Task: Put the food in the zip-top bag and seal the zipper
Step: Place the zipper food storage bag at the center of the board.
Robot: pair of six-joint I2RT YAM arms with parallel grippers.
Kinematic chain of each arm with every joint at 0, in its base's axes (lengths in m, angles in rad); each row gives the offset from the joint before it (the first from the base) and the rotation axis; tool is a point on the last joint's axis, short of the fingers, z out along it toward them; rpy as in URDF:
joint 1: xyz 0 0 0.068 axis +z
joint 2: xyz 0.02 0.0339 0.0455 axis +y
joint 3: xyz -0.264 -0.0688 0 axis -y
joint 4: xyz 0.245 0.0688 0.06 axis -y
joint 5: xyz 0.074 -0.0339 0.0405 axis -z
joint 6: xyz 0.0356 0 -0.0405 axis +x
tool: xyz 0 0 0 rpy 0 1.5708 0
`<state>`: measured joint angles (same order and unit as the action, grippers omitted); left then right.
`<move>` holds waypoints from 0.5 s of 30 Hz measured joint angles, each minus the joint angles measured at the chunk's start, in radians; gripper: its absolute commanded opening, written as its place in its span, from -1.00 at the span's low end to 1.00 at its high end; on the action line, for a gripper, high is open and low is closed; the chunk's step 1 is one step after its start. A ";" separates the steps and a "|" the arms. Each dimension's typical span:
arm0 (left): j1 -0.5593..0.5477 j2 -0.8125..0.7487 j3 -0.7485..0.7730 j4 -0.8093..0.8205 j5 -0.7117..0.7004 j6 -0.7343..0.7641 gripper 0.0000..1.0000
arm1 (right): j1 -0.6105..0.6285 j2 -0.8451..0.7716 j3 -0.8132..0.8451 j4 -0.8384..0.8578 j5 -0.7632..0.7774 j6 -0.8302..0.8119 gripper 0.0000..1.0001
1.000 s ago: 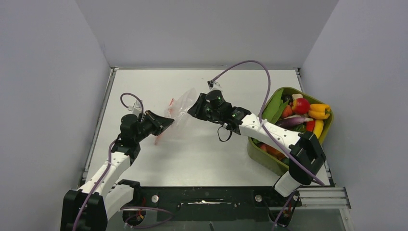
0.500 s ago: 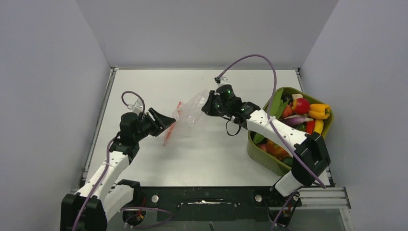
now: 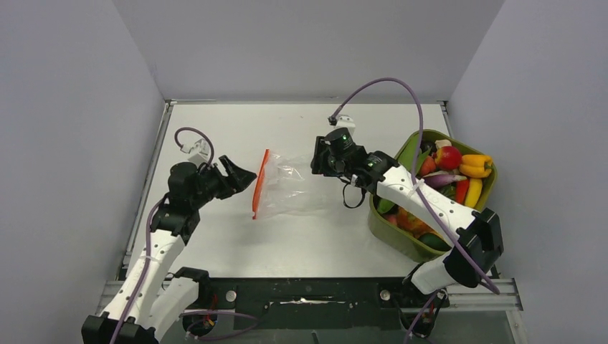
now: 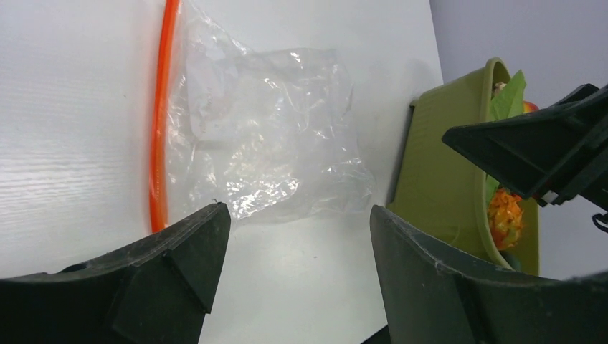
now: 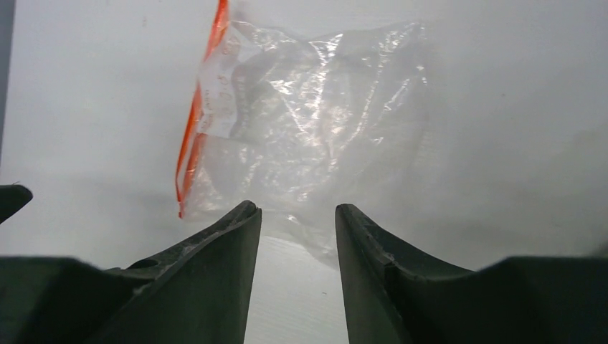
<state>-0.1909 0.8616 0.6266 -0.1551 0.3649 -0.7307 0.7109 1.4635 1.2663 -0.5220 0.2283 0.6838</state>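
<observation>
The bag [image 3: 290, 188], at 3 o'clock from the left gripper [image 4: 297, 211], is thin clear plastic film, crumpled and glossy with white glints. Its zipper [image 3: 260, 183] is a smooth orange-red plastic strip. The table [image 3: 215, 129] is white and matt, with a fine linear grain. Both the left gripper and the right gripper [image 5: 297, 208] are black matt plastic, faintly grainy. The tub [image 3: 394, 240], at 3 o'clock in the top view, is smooth olive plastic with a dull sheen. The food [image 3: 469, 165] in it is shiny plastic.
</observation>
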 measured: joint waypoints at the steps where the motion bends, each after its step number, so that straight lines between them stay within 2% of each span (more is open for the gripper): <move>1: 0.000 -0.015 0.011 -0.018 -0.019 0.016 0.42 | 0.019 -0.001 0.012 0.002 0.002 0.007 -0.10; 8: 0.000 -0.154 0.075 -0.136 -0.193 0.119 0.42 | 0.130 0.055 0.065 0.048 0.010 0.066 0.06; 15: 0.000 -0.325 0.090 -0.230 -0.373 0.190 0.47 | 0.196 0.293 0.181 0.067 0.015 0.092 0.20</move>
<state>-0.1909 0.5362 0.7166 -0.3847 -0.0086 -0.5411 0.9073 1.7569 1.4475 -0.4549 0.2432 0.7753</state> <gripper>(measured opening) 0.710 0.584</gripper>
